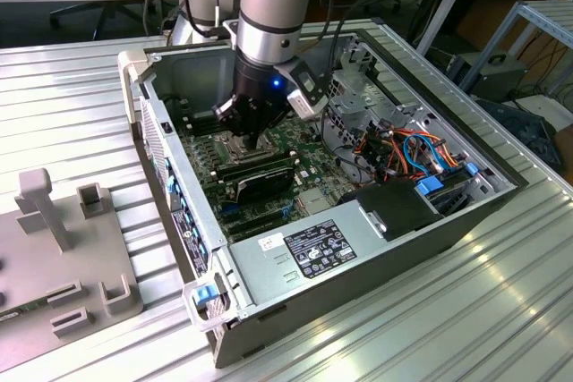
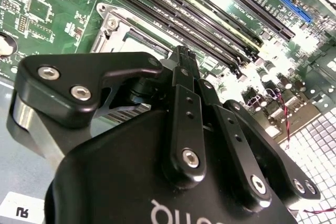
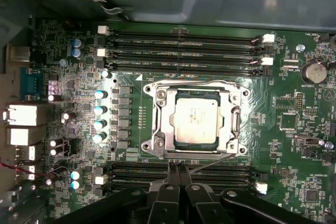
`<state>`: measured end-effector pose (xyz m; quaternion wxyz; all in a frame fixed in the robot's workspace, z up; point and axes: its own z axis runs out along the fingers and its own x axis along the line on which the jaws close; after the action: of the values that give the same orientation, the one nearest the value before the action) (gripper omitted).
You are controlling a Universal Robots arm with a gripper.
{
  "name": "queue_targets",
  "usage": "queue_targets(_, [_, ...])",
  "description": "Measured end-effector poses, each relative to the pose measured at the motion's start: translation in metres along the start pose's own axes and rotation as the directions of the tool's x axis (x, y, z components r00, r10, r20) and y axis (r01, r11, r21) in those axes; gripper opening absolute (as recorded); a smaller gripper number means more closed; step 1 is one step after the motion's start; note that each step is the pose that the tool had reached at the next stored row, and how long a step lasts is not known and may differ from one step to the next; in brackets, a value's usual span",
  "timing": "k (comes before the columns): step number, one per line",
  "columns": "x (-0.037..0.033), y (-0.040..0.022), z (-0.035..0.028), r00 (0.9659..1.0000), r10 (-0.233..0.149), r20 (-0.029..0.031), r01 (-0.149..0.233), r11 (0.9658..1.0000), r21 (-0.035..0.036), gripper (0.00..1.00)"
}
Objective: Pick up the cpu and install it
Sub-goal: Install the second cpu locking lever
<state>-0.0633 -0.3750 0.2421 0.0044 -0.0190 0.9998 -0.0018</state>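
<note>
The cpu (image 3: 195, 120), a silvery-tan square chip, lies flat inside the metal-framed socket (image 3: 157, 124) on the green motherboard (image 3: 79, 145). My gripper (image 3: 176, 167) is just off the socket's edge, over the memory slots, with its two black fingers pressed together and nothing between them. In the second wrist view the gripper (image 2: 182, 52) points at the board beside the socket frame (image 2: 112, 23). In the exterior view the gripper (image 1: 258, 140) hangs low inside the open computer case (image 1: 466, 221), over the middle of the board.
Memory slots (image 3: 184, 51) run along both sides of the socket. A power supply (image 1: 313, 252) and coloured cables (image 1: 403, 154) fill the case's near and right parts. A grey fixture (image 1: 63, 257) sits at the exterior view's left on the ribbed metal table (image 1: 466, 310).
</note>
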Motion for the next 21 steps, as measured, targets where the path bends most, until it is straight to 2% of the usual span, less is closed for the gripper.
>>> queue_targets(8, [0.0086,-0.0004,0.0014,1.0000,0.000,-0.0002,0.000,1.0000,0.0002,0.11])
queue_targets(21, [0.0089,-0.0006,0.0035,1.0000,0.000,-0.0001,0.000,1.0000,0.0000,0.11])
